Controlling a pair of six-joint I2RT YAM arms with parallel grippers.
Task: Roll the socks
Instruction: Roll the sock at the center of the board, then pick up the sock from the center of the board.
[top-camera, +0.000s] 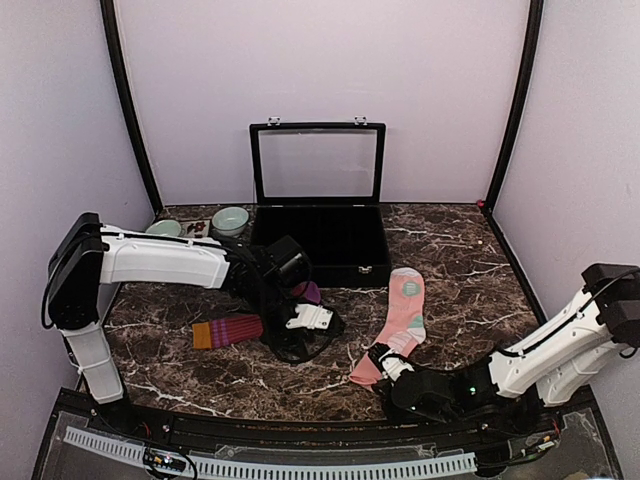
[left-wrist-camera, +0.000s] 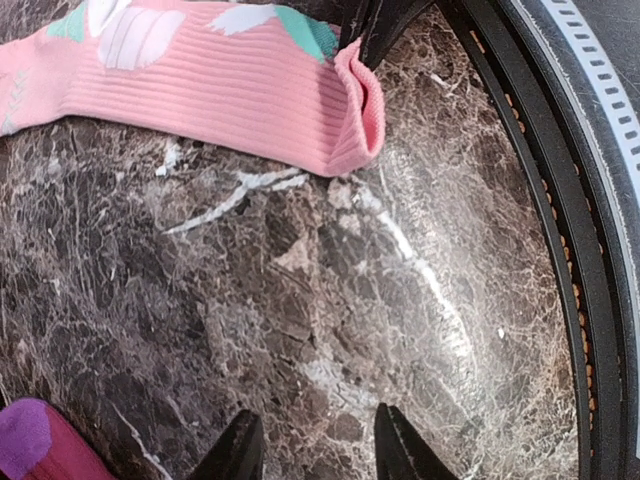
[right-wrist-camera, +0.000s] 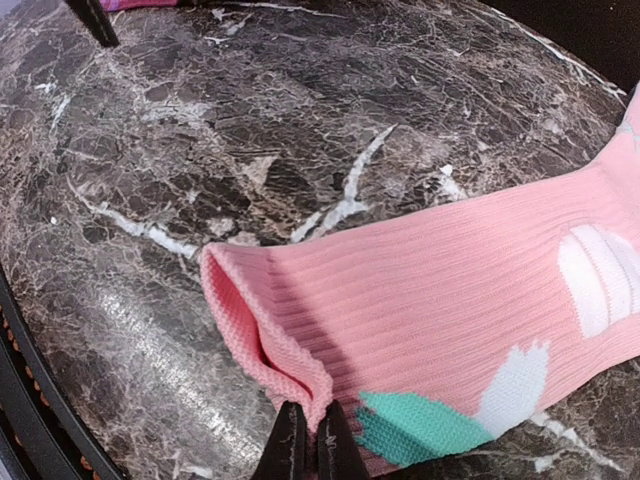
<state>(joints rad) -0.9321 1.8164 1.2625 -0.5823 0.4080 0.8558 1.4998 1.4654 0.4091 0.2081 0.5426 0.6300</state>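
2 socks lay on the marble table (top-camera: 470, 290), apart from each other. The salmon-pink sock (top-camera: 405, 315) lay flat right of centre, and the closed fingers of the right gripper (right-wrist-camera: 312, 440) pinched the edge of its near cuff. The maroon sock (top-camera: 230, 330) lay left of centre, orange cuff leftward. Its purple toe was beside the left gripper (left-wrist-camera: 318, 445), whose fingers stood apart over bare marble, holding nothing. An open black case (top-camera: 320, 240) stood behind.
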